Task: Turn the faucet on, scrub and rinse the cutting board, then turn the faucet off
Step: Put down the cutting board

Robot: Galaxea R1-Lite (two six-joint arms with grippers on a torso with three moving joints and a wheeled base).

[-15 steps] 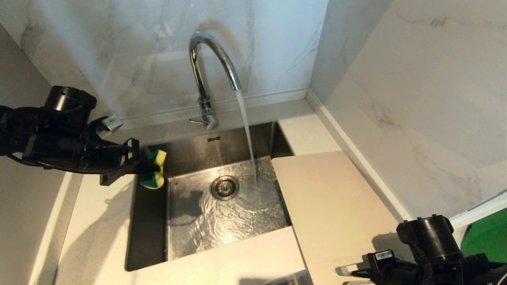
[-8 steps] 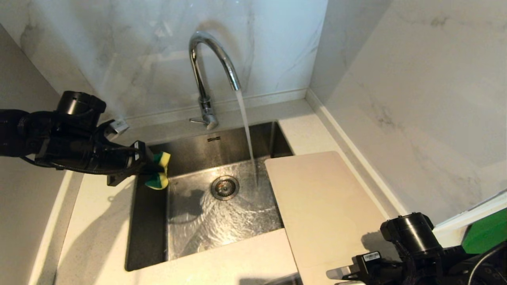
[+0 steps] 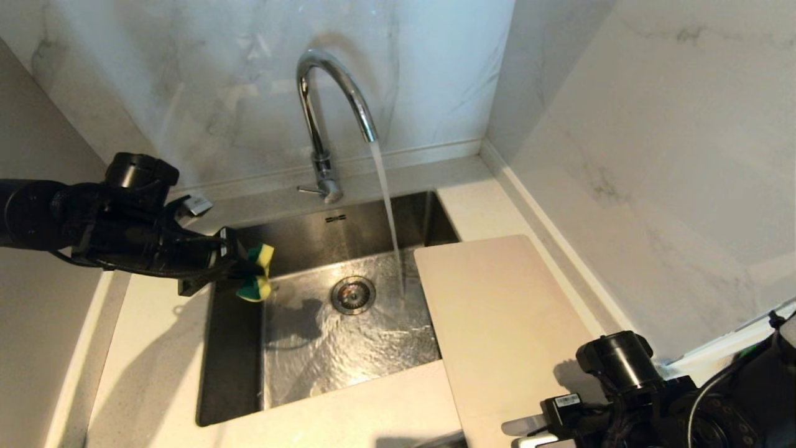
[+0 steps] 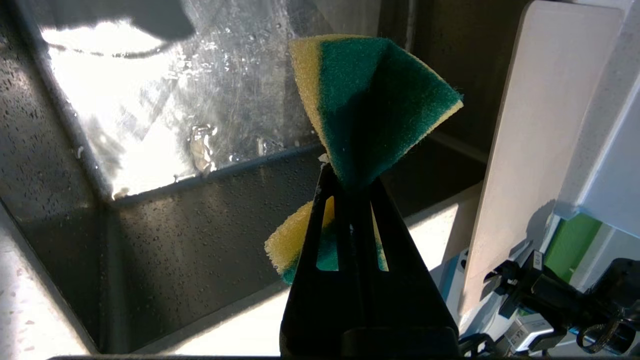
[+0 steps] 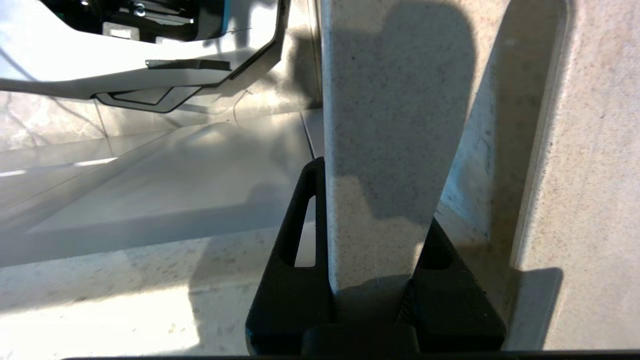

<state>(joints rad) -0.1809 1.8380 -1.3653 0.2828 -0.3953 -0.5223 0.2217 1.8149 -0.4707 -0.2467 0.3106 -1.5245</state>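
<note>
Nearest to you, the right gripper (image 3: 528,435) is at the lower right edge of the head view, and its jaws are closed on the near end of the board (image 3: 497,317). In the right wrist view you see the flat rim beside the board's handle slot between the two black fingers (image 5: 295,260), face-on. The board is one thin cream-white plastic sheet with rounded corners. It lies over the right side of the sink (image 3: 236,348) and the counter (image 3: 155,348), and its far left corner is just beside the water stream (image 3: 388,211). You can see its handle slot at the right gripper.

There is one sink, of steel, and it holds a shallow rippling layer of water around one round drain (image 3: 352,294). No dishes lie in it.

At the left, the left gripper (image 3: 239,269) hangs over the left rim of the sink. Its jaws are pressed tight on one sponge (image 3: 258,281), yellow with a green scrub side. In the left wrist view the sponge (image 4: 370,105) is pinched in the middle and fans out on both sides.

Farthest, one chrome faucet (image 3: 323,106) stands behind the sink against the marble wall (image 3: 186,81), and water runs from its spout into the basin.
</note>
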